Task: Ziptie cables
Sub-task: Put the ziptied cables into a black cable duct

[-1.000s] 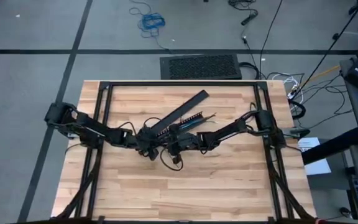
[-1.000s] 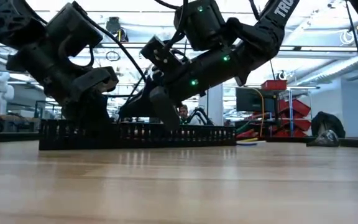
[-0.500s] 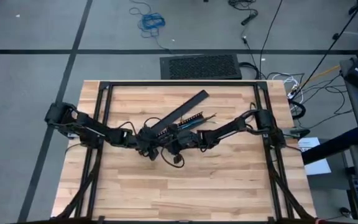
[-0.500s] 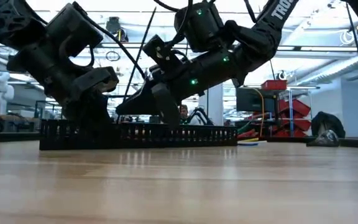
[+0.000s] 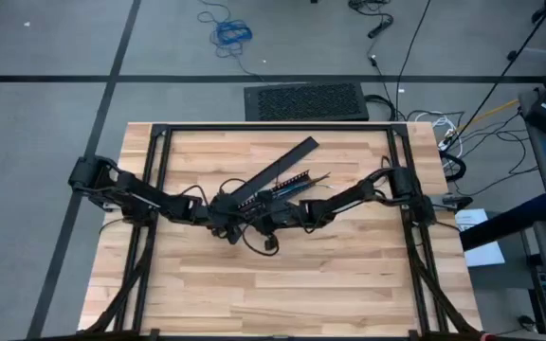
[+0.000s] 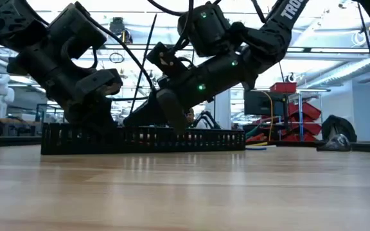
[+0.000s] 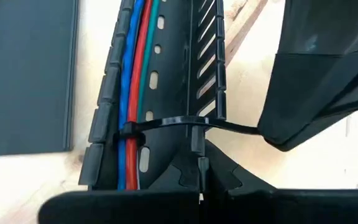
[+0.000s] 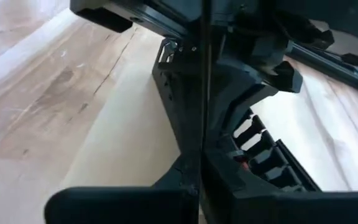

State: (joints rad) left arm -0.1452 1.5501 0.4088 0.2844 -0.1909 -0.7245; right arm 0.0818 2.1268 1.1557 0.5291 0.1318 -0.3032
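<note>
Left wrist view, cables: the cables (image 7: 132,93) are thin blue, red and green wires lying side by side, lengthwise in the channel of the black slotted bar (image 7: 166,74).
Zip tie: a thin black zip tie (image 7: 166,122) crosses the wires and the bar's slotted wall; its tail runs out to the right gripper's dark finger (image 7: 316,93).
Bar texture: ribbed plastic walls cut into comb-like fingers, oval holes down the floor of the channel.
High view, place: the cables (image 5: 303,183) sit near the middle of the table (image 5: 349,284), only their far ends showing past the arms; a second flat black bar (image 5: 278,170) lies slanted beside them.
Left gripper: the left gripper (image 5: 227,216) is at the bar's near end; whether its fingers are spread or pressed together cannot be told.
Right gripper: the right gripper (image 5: 262,210) meets it from the other side; its own wrist view shows a thin black strip (image 8: 204,93) running up between its fingers, so it pinches the zip tie.
Low view: shows the slotted bar (image 6: 143,138) flat on the pale wood with both grippers low over it; the coloured wire ends show past the bar's right end here.
Table: light butcher-block planks in a black frame.
</note>
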